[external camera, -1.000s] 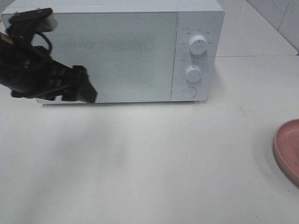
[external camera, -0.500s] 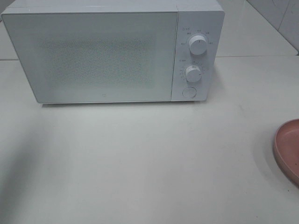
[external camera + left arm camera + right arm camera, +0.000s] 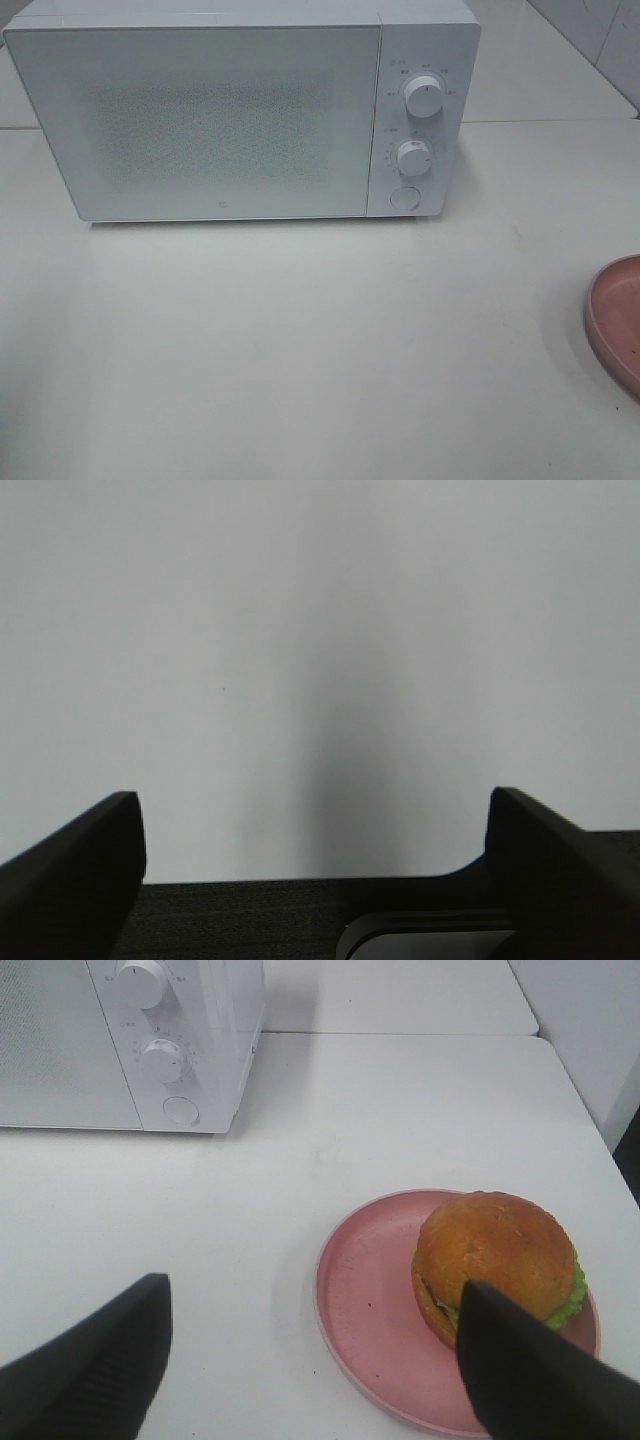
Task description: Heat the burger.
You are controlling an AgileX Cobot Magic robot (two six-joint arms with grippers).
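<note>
The burger sits on a pink plate near the right edge of the worktop; the high view catches only the plate's rim at that edge, and the burger itself falls outside it. In the right wrist view the burger rests on the side of the plate away from the microwave, bun up, lettuce showing at its lower edge. It is round and squat, so it has no real long axis and faces no particular way; its only axis is the vertical stack.

The right end effector hangs above the worktop with its fingers spread wide and nothing between them. The burger lies ahead of it and off toward one finger, not centred in the gap. The left end effector is also spread open and empty, looking only at bare worktop, and neither arm shows in the high view.

By my reading the right arm is much the nearer and the natural one for the pickup. The microwave stands at the back of the worktop, door closed, dials on its right side, well apart from the plate; the door likely has to be opened before the burger can go in.
</note>
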